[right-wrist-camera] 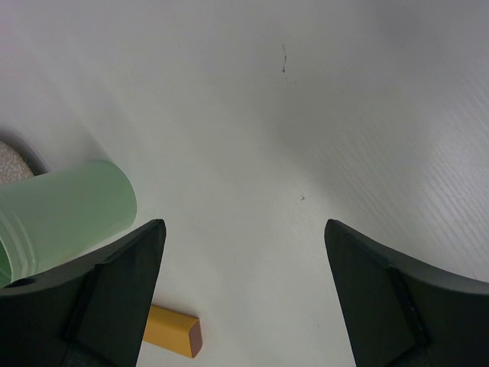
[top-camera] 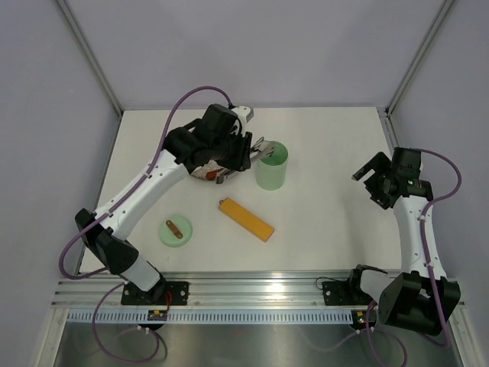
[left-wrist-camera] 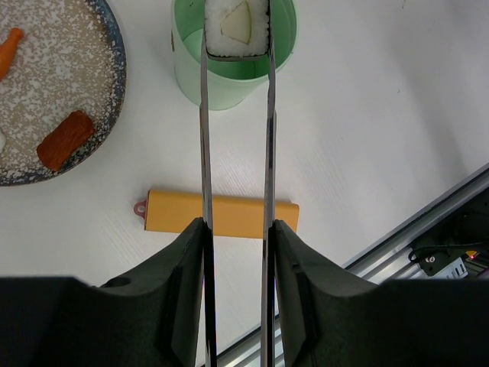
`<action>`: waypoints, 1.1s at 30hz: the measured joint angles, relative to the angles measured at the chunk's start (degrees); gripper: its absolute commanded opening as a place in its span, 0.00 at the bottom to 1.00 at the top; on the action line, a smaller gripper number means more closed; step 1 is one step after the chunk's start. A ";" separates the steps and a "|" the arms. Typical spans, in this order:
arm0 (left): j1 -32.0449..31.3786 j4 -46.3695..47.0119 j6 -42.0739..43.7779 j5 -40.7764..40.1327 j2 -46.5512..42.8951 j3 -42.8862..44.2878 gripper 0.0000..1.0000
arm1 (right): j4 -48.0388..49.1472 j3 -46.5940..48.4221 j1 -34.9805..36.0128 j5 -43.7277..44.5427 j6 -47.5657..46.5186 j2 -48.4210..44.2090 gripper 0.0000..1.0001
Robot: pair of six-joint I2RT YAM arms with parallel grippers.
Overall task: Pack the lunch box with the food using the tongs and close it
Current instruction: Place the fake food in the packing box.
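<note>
Left wrist view: shows the left gripper (left-wrist-camera: 237, 229) with jaws pressed inward on the tongs (left-wrist-camera: 203, 138), one black finger against the outside of each thin grey arm. Shows both arms running straight up the frame, nearly parallel, pinching at their tips a black-and-white roll piece (left-wrist-camera: 237, 27), white rice with a dark rim and pale centre. Places that piece right over the open mouth of the mint-green lunch box (left-wrist-camera: 229, 88), standing upright on the white table (left-wrist-camera: 367, 138); cannot tell its height against the rim. Shows, left of the lunch box, the grey speckled plate (left-wrist-camera: 61, 76) carrying a reddish-brown sausage piece (left-wrist-camera: 66, 140) and an orange piece (left-wrist-camera: 9, 52). Shows a long orange-yellow bar (left-wrist-camera: 176, 212) lying flat beneath the tongs, close to the fingers. Right wrist view: shows the right gripper (right-wrist-camera: 243, 229) with jaws spread wide, nothing between them, above the white table, the lunch box at the frame's left edge. Top external view: puts the round green lid (top-camera: 176, 231), brown handle up, flat on the table near the left arm's base, well apart from the lunch box, and the right gripper far off to the right.
</note>
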 measured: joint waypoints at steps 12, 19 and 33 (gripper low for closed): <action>-0.04 3.26 -0.50 0.98 2.69 -1.66 0.14 | -0.02 -0.02 0.00 0.00 -0.02 0.00 0.93; -0.17 4.42 -0.68 1.53 4.11 -1.66 0.30 | -0.04 -0.02 0.00 0.00 -0.02 0.00 0.93; -0.17 4.48 -0.70 1.88 4.37 -1.66 0.36 | -0.04 -0.09 0.00 0.00 -0.02 0.00 0.93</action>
